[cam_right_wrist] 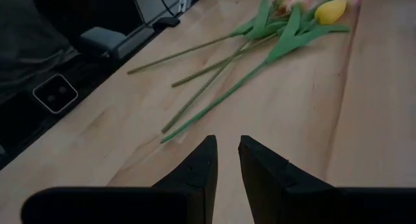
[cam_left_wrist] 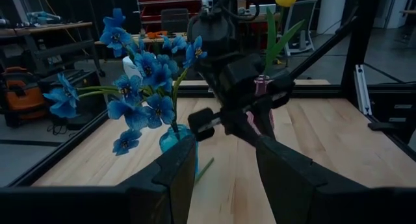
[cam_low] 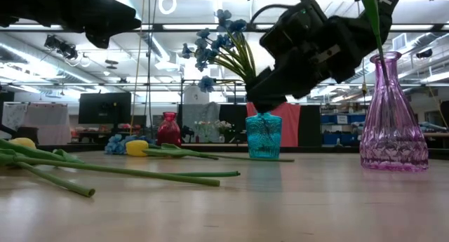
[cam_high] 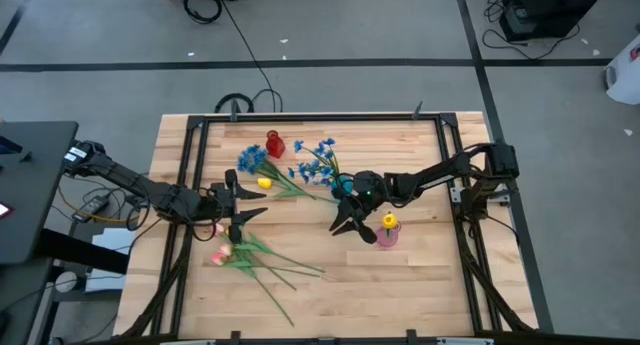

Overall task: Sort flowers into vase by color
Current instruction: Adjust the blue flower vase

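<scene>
Your right gripper (cam_high: 347,223) hangs above the middle of the table (cam_high: 400,285), just beside the teal vase (cam_low: 264,136), with its two fingers (cam_right_wrist: 203,164) only a narrow gap apart and nothing between them. In its wrist view the fingers point down at bare wood, with a bunch of loose tulips lying farther off. Your left gripper (cam_high: 238,207) sits over the left half of the table, its fingers (cam_left_wrist: 177,175) spread apart and empty, aimed across at the right arm.

A spray of blue flowers (cam_low: 219,45) stands in the teal vase, leaning away from the right gripper. One yellow tulip (cam_high: 389,221) stands upright in the pink vase (cam_low: 392,116), which is near the right gripper on the side toward the table's right edge. A small red vase (cam_high: 274,143) stands near the back edge with no flower that you can make out in it.

Still loose on the wood: a second blue spray (cam_high: 251,160) and a yellow tulip (cam_high: 264,183) lying between the red vase and the left gripper, and a bundle of pink tulips (cam_high: 221,253) with long green stems fanned toward the front of the table, in front of the left gripper.
</scene>
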You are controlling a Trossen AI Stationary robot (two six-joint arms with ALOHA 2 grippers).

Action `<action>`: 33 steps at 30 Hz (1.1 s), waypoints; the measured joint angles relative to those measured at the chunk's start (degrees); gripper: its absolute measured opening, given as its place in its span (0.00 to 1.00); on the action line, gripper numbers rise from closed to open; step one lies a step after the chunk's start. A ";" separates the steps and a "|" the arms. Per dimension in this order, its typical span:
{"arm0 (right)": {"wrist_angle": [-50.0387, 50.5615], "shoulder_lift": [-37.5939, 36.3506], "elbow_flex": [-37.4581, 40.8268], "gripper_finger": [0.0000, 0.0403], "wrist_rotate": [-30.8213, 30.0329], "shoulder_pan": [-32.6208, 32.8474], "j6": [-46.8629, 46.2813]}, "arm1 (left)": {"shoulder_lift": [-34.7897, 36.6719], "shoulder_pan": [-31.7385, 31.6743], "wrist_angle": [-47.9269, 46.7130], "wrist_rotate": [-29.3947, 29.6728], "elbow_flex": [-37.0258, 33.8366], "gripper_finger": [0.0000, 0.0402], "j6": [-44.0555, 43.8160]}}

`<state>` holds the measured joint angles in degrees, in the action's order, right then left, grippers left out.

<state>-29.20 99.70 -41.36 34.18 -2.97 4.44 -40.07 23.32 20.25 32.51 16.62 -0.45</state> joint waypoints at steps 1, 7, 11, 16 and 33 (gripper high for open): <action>-1.91 1.18 -0.01 0.19 0.10 0.09 -0.31 | 0.00 0.01 0.05 0.00 0.01 0.42 0.00; -7.93 6.42 0.04 0.19 1.70 0.73 -3.45 | 0.00 0.00 0.04 -0.01 0.01 0.42 0.00; -8.23 7.05 -0.12 0.19 -0.04 1.34 -2.54 | -0.02 -0.01 -0.31 -0.09 0.01 0.42 0.06; -5.98 6.72 0.00 0.20 -1.57 1.34 -1.76 | 0.00 0.00 -0.44 -0.20 0.01 0.42 0.09; 0.45 6.68 0.00 0.20 -5.99 -3.09 2.14 | 0.00 0.04 -1.03 -0.42 0.01 0.42 0.31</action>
<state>-28.75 106.39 -41.36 28.19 -6.06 6.58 -40.07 23.35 19.22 32.10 16.62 -0.14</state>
